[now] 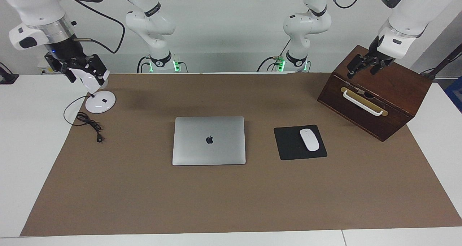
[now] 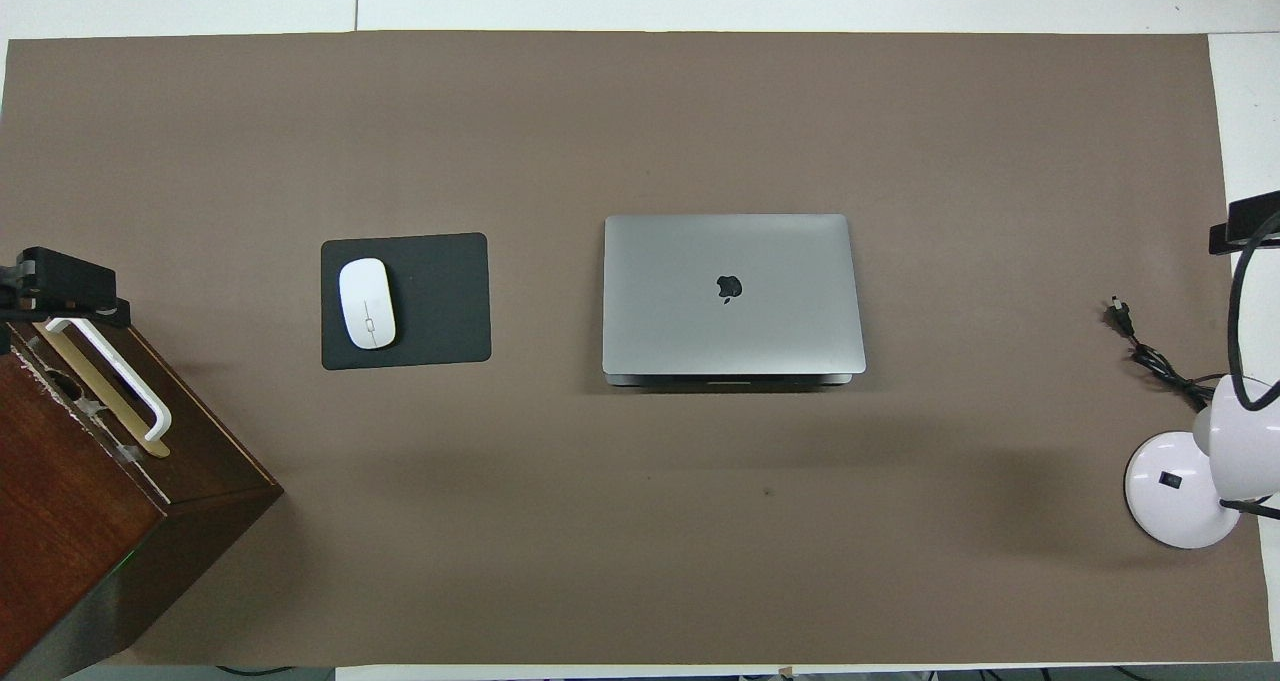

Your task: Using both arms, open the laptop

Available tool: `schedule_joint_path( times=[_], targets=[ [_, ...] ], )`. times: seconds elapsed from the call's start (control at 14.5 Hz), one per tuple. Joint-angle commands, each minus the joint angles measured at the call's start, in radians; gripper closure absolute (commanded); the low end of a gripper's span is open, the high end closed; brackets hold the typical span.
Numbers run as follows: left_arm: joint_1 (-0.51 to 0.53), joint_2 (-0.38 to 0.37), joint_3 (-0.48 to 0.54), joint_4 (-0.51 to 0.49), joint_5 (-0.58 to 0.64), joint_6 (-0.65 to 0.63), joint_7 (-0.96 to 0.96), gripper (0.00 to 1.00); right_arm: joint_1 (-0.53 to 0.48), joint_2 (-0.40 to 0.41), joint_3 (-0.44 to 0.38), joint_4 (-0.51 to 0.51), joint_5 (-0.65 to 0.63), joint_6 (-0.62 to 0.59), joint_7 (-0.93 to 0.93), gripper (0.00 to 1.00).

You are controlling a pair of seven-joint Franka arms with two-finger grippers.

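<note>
The silver-grey laptop lies closed and flat on the brown mat in the middle of the table, apple logo up; it also shows in the overhead view. My left gripper hangs in the air over the wooden box at the left arm's end of the table, fingers apart and empty; its tip shows in the overhead view. My right gripper hangs over the white desk lamp at the right arm's end; its edge shows in the overhead view. Both are well away from the laptop.
A black mouse pad with a white mouse lies beside the laptop toward the left arm's end. A dark wooden box with a white handle stands past it. A white desk lamp and its black cord sit at the right arm's end.
</note>
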Motion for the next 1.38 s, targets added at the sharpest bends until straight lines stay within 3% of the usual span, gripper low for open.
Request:
schedule_joint_path(
  times=[0.0, 0.55, 0.89, 1.1, 1.31],
  targets=[
    [-0.005, 0.006, 0.002, 0.011, 0.012, 0.015, 0.035, 0.0, -0.026, -0.023, 0.02, -0.028, 0.025, 0.012, 0.022, 0.0],
    [-0.007, -0.002, 0.0, 0.01, 0.008, 0.054, 0.055, 0.0, -0.027, -0.023, 0.02, -0.024, 0.025, 0.017, 0.02, 0.0],
    [-0.007, -0.069, -0.003, -0.154, 0.008, 0.234, 0.055, 0.0, -0.027, -0.023, 0.022, -0.026, 0.025, 0.023, 0.024, 0.0],
    [-0.022, -0.074, -0.005, -0.203, 0.002, 0.276, 0.049, 0.0, -0.026, -0.021, 0.03, -0.032, 0.028, 0.034, 0.048, 0.0],
    [-0.034, -0.087, -0.005, -0.269, -0.075, 0.331, -0.114, 0.0, -0.016, -0.021, 0.068, -0.076, 0.045, 0.15, 0.146, 0.0]
  ],
)
